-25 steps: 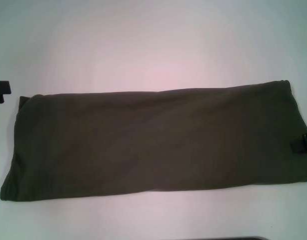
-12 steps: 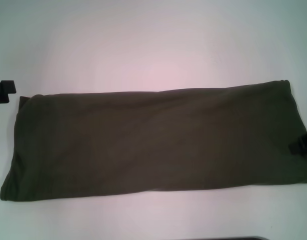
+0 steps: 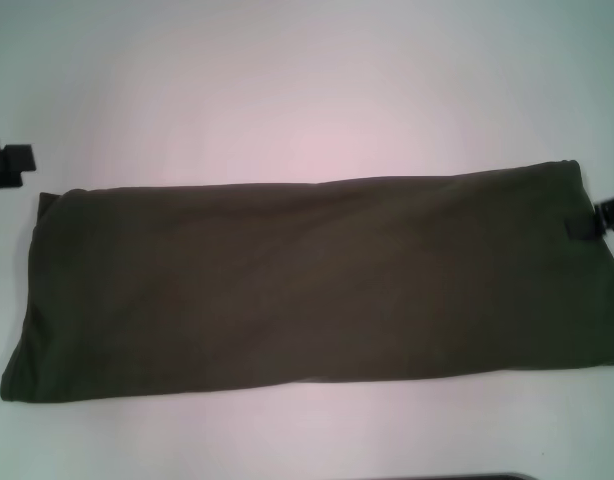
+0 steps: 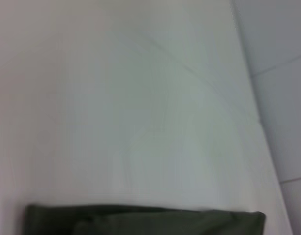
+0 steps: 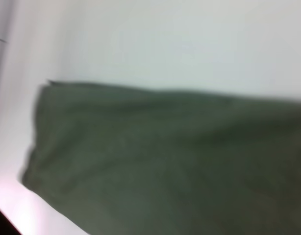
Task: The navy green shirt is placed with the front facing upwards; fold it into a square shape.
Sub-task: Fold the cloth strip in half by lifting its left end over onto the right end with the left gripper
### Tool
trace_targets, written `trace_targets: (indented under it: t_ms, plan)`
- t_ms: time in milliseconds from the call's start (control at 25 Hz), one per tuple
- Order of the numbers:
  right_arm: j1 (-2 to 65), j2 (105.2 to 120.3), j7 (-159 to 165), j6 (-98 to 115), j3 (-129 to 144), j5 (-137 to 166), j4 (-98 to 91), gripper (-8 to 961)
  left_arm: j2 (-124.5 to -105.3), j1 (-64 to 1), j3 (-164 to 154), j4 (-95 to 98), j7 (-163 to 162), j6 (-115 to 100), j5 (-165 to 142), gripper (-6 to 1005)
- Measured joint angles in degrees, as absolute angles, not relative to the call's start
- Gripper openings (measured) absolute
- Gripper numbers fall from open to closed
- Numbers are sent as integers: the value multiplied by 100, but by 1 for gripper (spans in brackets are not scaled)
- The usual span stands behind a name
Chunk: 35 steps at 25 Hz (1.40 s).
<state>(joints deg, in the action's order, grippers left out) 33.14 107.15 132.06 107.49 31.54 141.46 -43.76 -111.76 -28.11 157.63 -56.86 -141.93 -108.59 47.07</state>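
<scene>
Head view is showing the navy green shirt [image 3: 307, 275] lying flat on the white desk [image 3: 307, 90] as a long folded band, no lettering or neck label showing. The left claw [image 3: 7, 165] is hovering at the picture's left edge, with the shirt's near corner just beside and below it, not touching as far as I can see. The right claw [image 3: 599, 218] is sitting at the opposite edge, over the shirt's short end; whether it is touching the cloth cannot be told. How far either claw is open cannot be told, and neither is visibly holding anything. Left wrist view is catching only a strip of the shirt [image 4: 140, 220] beneath bare desk [image 4: 140, 98]. Right wrist view is looking down on one end of the shirt [image 5: 165, 161].
</scene>
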Motion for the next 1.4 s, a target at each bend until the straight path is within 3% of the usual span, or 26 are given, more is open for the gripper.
trace_targets:
  t_ms: [240, 400, 640, 840, 1400]
  plan:
    - [3124, 10779, 12402, 10807, 2859, 13009, -4212, 408, -11315, -2799, 15608, -5677, -13720, -10867, 4909, 384]
    - [3137, 10781, 12201, 10816, 2843, 12708, -3862, 411, -11280, -2830, 15269, -5472, -13908, -10811, 4859, 383]
    - [3221, 10835, 12164, 10902, 2873, 12709, -3600, 574, -11249, -2993, 14845, -4894, -14298, -10677, 4508, 381]
    - [3116, 10823, 12213, 10890, 2796, 12693, -3611, 655, -11330, -2958, 14806, -4802, -14358, -10568, 4217, 382]
    - [3014, 10805, 12251, 10845, 2600, 12712, -3591, 656, -11429, -2982, 14421, -4405, -14382, -9708, 3837, 384]
